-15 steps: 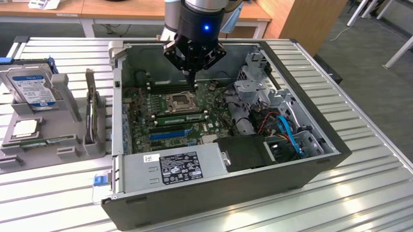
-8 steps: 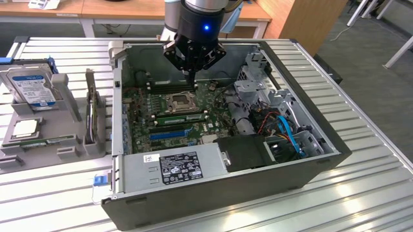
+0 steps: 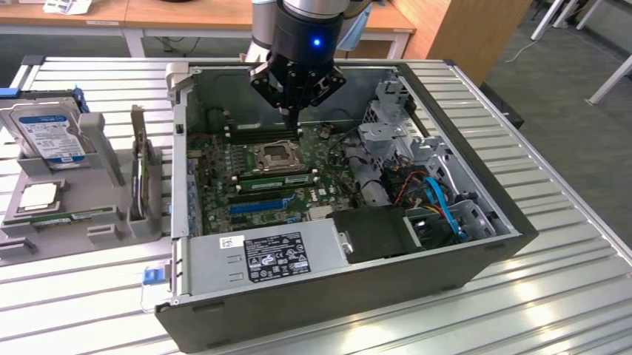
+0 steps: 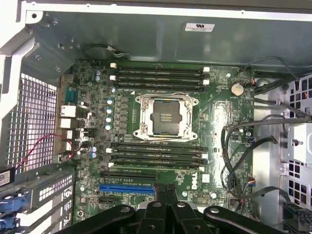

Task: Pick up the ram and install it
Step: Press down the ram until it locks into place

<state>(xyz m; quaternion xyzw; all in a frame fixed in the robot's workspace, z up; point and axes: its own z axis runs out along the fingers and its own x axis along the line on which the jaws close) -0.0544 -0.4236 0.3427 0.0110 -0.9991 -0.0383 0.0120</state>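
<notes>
The ram [image 3: 61, 217], a long green stick with a white sticker, lies flat in the grey holder [image 3: 109, 233] outside the case, at the exterior view's left. My gripper [image 3: 289, 123] hangs shut and empty high over the open computer case, far from the ram. In the wrist view the shut gripper [image 4: 164, 189] shows over the motherboard, in front of the blue slot [image 4: 126, 187]. Black memory slots run above [image 4: 158, 78] and below [image 4: 156, 155] the open processor socket [image 4: 165, 117]. A similar green stick [image 3: 271, 181] stands in a slot just below the socket.
The holder also carries a hard drive [image 3: 47, 133], a processor chip [image 3: 38, 196] and an upright card [image 3: 141, 174]. Inside the case, a power supply [image 3: 266, 255] sits at the front. Drive cages and loose cables [image 3: 434, 196] crowd the exterior view's right. The case walls [image 3: 180, 155] stand tall.
</notes>
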